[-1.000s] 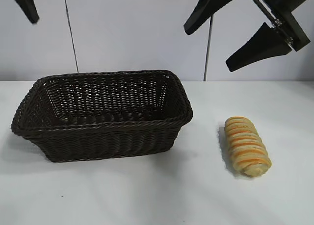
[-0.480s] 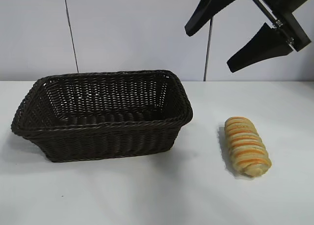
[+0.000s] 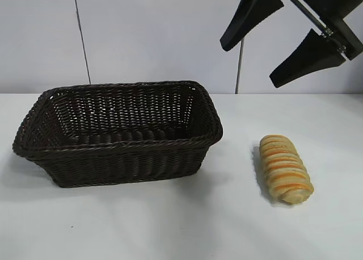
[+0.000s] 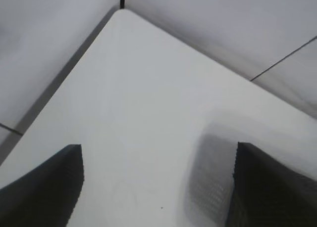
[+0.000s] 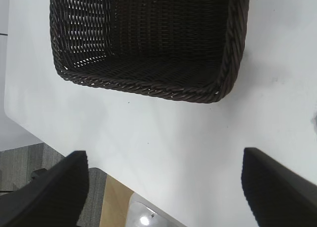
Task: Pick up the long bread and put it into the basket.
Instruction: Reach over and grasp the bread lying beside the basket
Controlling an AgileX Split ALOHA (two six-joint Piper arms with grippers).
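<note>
The long bread [image 3: 285, 169], golden with orange crosswise stripes, lies on the white table to the right of the basket [image 3: 122, 144], clear of it. The dark brown wicker basket holds nothing. My right gripper [image 3: 249, 64] hangs high above the gap between basket and bread, open and holding nothing. In the right wrist view the basket [image 5: 148, 88] lies beyond the spread right gripper [image 5: 163, 155], and the bread does not show there. My left gripper [image 4: 157, 148] is outside the exterior view; its wrist view shows it open over bare table.
The table's near edge [image 5: 163, 138] and floor beyond it show in the right wrist view. A table corner [image 4: 121, 9] meets the grey wall in the left wrist view. Bare table surrounds the bread.
The left gripper's finger has risen out of the exterior view's top left corner. The right gripper has shifted slightly down and to the right. Bread and basket have not moved.
</note>
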